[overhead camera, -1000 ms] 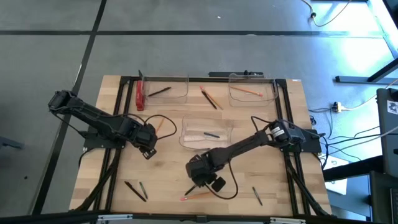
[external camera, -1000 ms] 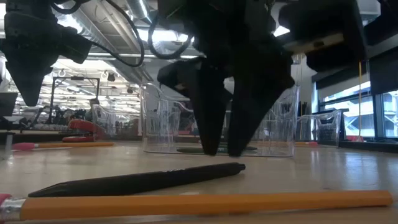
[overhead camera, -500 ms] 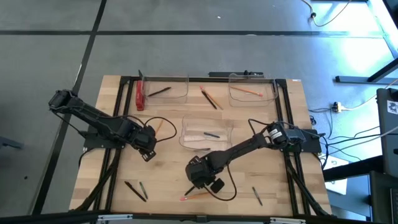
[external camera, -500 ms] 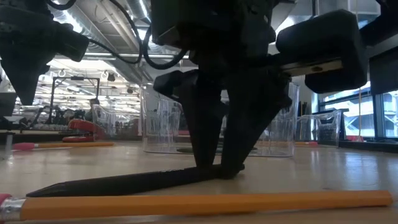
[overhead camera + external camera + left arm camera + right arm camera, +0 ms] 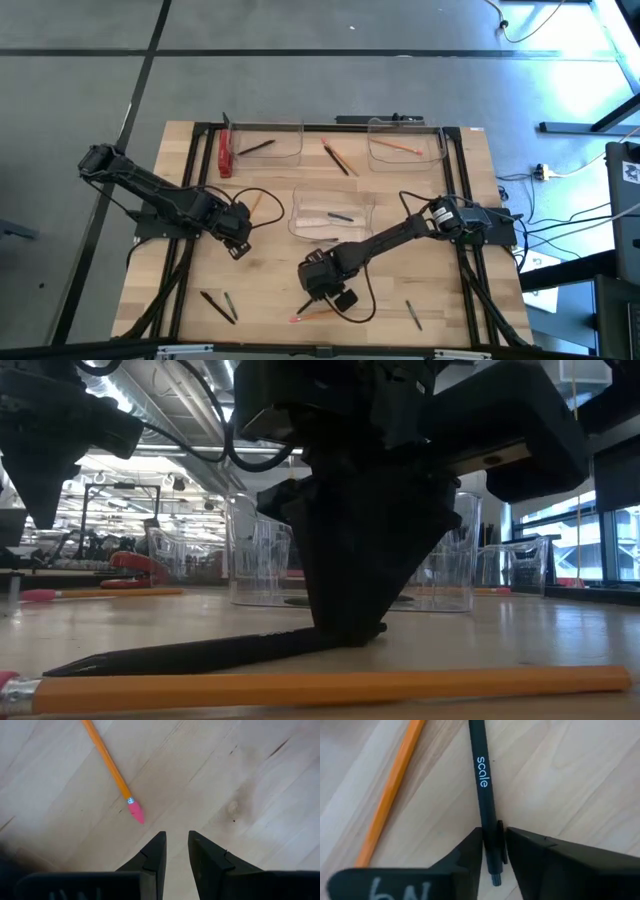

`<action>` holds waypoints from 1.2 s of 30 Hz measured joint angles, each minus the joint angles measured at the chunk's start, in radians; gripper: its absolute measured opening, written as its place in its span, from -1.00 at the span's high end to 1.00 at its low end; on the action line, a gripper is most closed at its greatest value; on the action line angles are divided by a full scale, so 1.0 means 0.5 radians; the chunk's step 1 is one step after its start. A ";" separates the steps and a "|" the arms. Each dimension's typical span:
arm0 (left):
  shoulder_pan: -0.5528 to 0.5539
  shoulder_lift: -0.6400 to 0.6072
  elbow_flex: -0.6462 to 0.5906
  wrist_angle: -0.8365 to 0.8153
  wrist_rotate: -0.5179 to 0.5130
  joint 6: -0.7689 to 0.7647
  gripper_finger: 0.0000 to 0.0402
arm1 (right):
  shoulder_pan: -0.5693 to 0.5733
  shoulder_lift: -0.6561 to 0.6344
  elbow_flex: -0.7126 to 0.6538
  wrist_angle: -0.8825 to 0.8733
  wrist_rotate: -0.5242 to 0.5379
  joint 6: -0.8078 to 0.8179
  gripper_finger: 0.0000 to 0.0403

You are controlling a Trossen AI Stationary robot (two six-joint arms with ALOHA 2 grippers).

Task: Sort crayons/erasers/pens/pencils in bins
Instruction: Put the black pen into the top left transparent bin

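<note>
Right gripper (image 5: 494, 851) now astride pen (image 5: 482, 780)

At the lower centre of the high view, the right gripper (image 5: 494, 851) has come down and closed around the black pen (image 5: 483, 795).
</note>
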 joint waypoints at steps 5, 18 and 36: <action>0.000 0.000 0.000 0.000 0.000 0.029 0.64 | 0.000 0.000 0.000 -0.002 0.000 0.038 0.82; 0.000 0.000 0.000 0.000 0.000 0.032 0.64 | 0.000 -0.003 -0.002 0.042 -0.005 0.262 0.99; 0.000 0.000 0.000 0.000 0.000 0.032 0.64 | -0.127 0.011 0.047 0.176 0.083 0.413 0.99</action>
